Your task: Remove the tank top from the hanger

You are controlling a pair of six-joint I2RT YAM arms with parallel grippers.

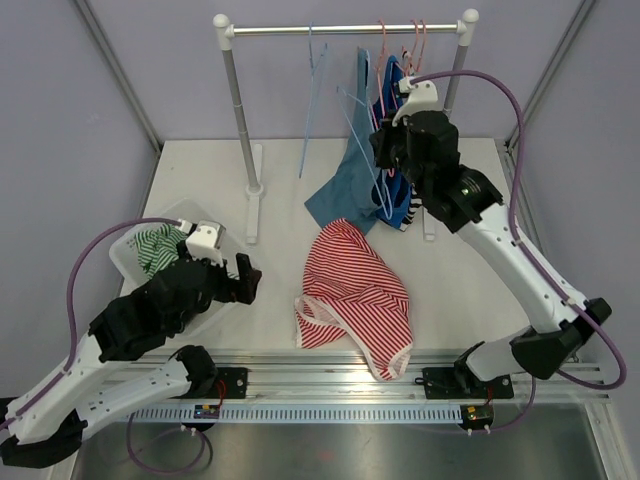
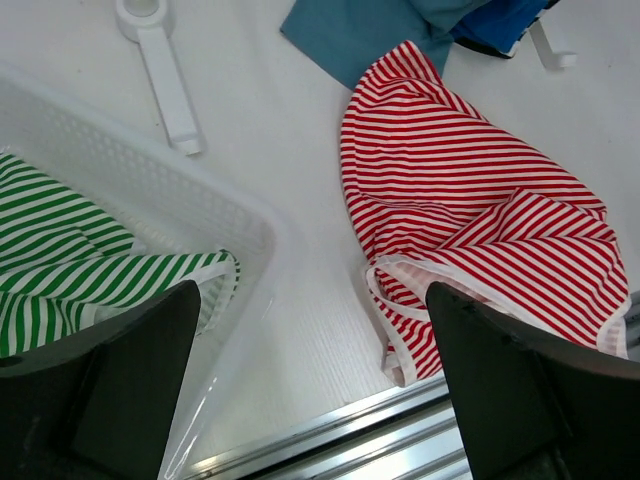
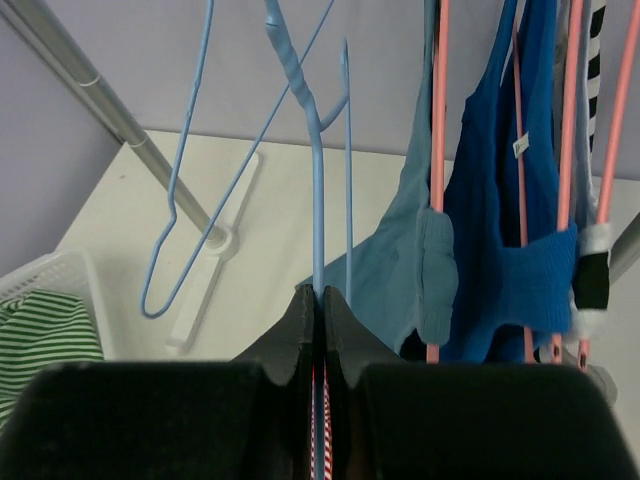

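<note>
The red-striped tank top (image 1: pixel 355 290) lay crumpled on the table (image 1: pixel 200 170), off any hanger. It was just to the right of the left pincer (image 1: pixel 245 278) and not touching it. That pincer's fingers were spread wide and held nothing. In its own wrist view, it (image 2: pixel 310 300) hung over the bare strip between the top (image 2: pixel 470 200) and a white basket (image 2: pixel 150 170). The right pincer (image 3: pixel 320 300) was up by the rack, farther back than the top, its fingers pressed together on the thin wire of a blue hanger (image 3: pixel 318 200). The basket (image 1: pixel 125 255) held a green-striped garment (image 1: pixel 155 245), whose hem lay against the basket's near wall.
</note>
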